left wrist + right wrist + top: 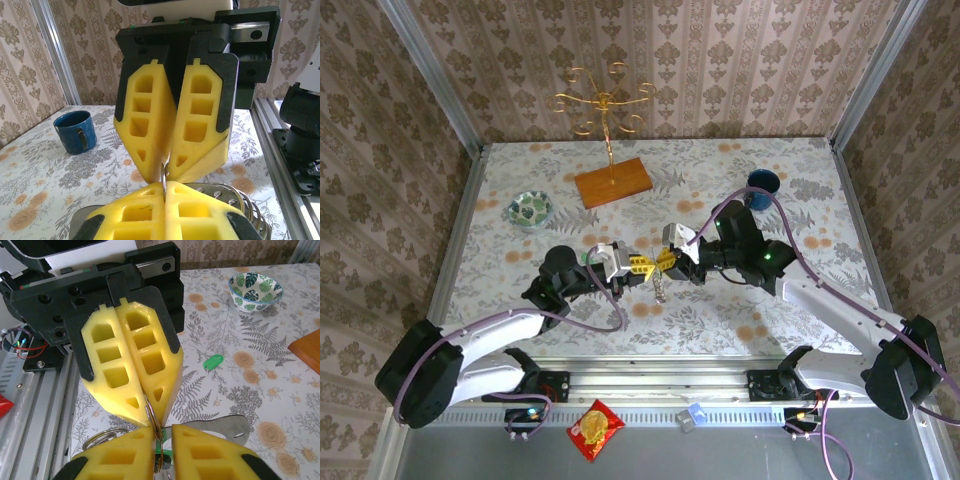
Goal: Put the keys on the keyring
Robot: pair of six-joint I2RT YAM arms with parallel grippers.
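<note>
Here the keyring (pixel 163 176) stands upright, long axis vertical.

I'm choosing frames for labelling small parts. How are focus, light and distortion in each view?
Top external: even light, no glare, small parts too tiny to resolve. Left wrist: dark blue mug sharp, near yellow fingers soft, floral tablecloth brightly lit. Right wrist: leaf-patterned bowl crisp, thin metal ring between fingers slightly blurred.
</note>
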